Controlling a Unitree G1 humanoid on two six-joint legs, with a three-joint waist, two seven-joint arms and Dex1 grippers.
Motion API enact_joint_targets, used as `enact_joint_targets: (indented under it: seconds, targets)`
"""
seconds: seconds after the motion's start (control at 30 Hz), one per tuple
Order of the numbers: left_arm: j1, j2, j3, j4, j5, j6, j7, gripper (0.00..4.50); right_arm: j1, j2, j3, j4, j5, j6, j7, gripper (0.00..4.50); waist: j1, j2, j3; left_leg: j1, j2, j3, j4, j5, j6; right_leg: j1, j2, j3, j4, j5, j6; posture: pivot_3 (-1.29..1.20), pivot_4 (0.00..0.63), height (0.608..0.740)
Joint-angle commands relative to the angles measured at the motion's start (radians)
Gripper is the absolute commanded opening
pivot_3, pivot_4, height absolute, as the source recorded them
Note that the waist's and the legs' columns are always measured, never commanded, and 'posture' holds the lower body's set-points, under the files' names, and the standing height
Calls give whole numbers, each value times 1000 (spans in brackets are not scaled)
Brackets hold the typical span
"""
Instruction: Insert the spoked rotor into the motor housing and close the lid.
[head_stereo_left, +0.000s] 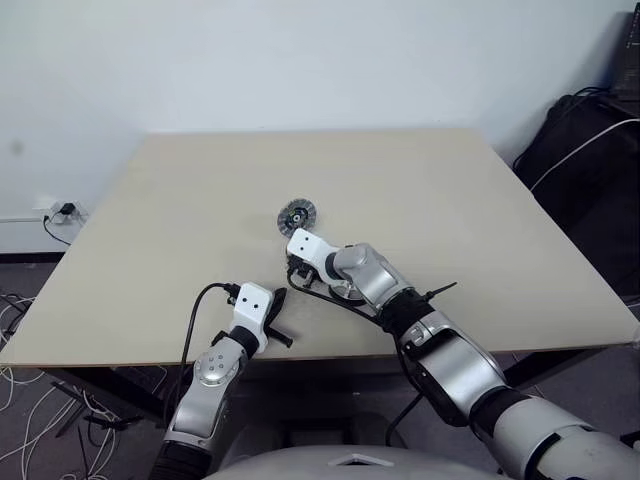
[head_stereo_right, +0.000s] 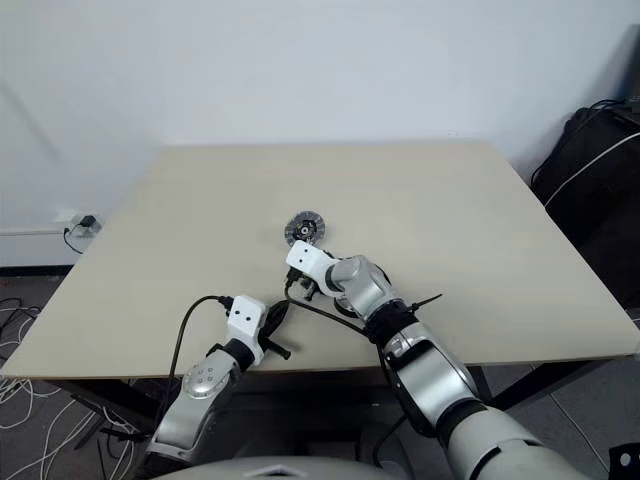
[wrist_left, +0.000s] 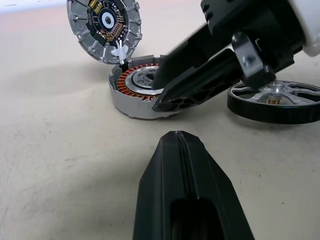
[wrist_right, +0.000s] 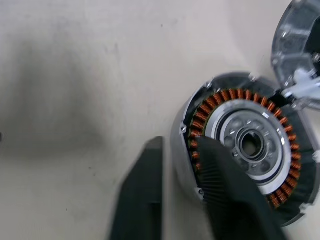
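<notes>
Left wrist view: right end effector (wrist_left: 165, 102), narrowly parted, straddles the motor housing (wrist_left: 131, 92) wall; spoked rotor (wrist_left: 275, 101) beside, lid (wrist_left: 105, 27) propped behind.

Two head cameras look forward and down from above onto the worktop (head_stereo_left: 180, 200), sharing nearly the same wide scene to the far wall. The left wrist camera sits low, near the surface, looking along its pincer (wrist_left: 180, 150) at the housing (wrist_left: 135, 92) close ahead. The right wrist camera looks steeply down, very near, onto the same housing, shared by both wrist views.
</notes>
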Motion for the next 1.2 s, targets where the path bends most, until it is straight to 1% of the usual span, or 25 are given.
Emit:
enact_joint_targets:
  seconds: [0.03, 0.37, 0.5, 0.8, 1.03, 1.2]
  targets:
    - [-13, -8, 1, -8, -6, -22, 5, 0, -38, 7, -6, -4, -1, -9, 2, 28, 0, 0, 0, 0, 0, 0, 0, 0, 0, 0, 0, 0, 0, 0, 0, 0, 0, 740]
    - [-16, -16, 2, 2, -7, -31, 7, 0, -53, 2, -9, 27, 1, -17, 6, 28, -1, 0, 0, 0, 0, 0, 0, 0, -1, 0, 0, 0, 0, 0, 0, 0, 0, 740]
    - [-16, -17, 2, 5, -7, -33, 5, 0, -42, -9, -6, -6, 13, -16, 46, 28, 0, 0, 0, 0, 0, 0, 0, 0, -1, 0, 0, 0, 0, 0, 0, 0, 0, 740]
    - [-17, -16, 5, 9, -8, -35, 2, 0, 45, -56, 27, -226, 28, 57, 192, 28, -1, 0, 0, 0, 0, 0, 0, 0, 1, -1, 0, 0, 0, 0, 0, 0, 0, 740]
    - [-20, -13, 8, 14, -9, -36, 0, 0, 129, -79, 63, -398, 38, 132, 242, 28, 4, 0, 0, 0, 0, -1, 0, 0, 0, 0, 0, -1, 0, 0, 0, 0, 0, 740]
    - [-20, -11, 8, 15, -11, -35, -2, 0, 197, -106, 102, -533, 52, 193, 272, 28, 16, 0, 0, 0, 0, -1, 1, 0, 0, 1, -1, -1, 0, 0, 0, 0, 0, 740]
